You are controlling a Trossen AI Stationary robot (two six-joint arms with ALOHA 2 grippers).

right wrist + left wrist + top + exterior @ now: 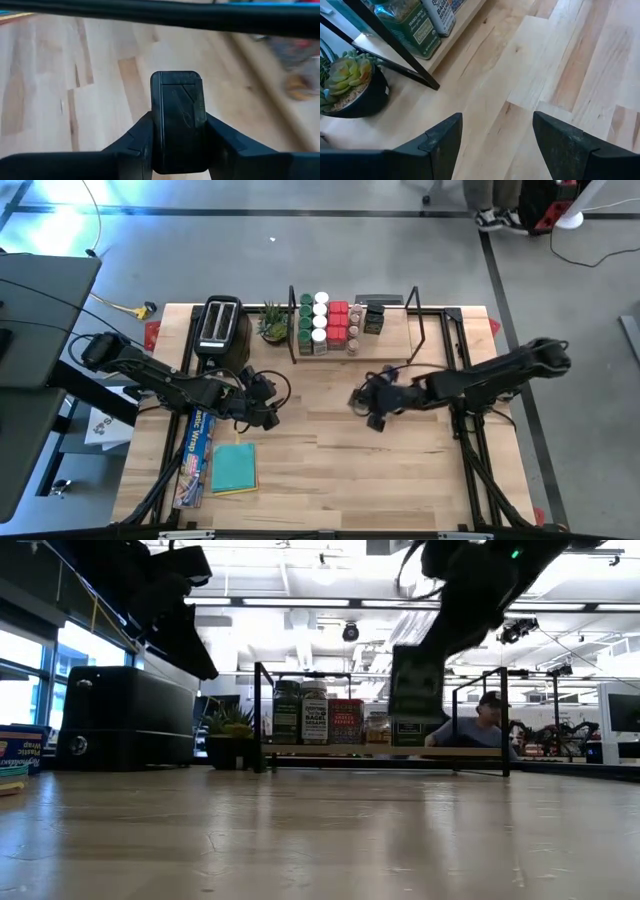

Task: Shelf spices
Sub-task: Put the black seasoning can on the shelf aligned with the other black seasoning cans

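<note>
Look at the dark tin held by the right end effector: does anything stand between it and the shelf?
Nothing visible blocks it. The right end effector grips the dark tin above bare table, in front of the shelf. The shelf's right part is bare; its spices crowd the left. The black frame bar is the only obstacle nearby.

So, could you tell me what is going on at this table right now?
The robot is putting spices on the shelf. The right gripper is shut on a dark rectangular tin, held above the table in front of the shelf. Jars and tins already stand in rows at the shelf's left end. The left gripper is open and empty, near the potted succulent.
</note>
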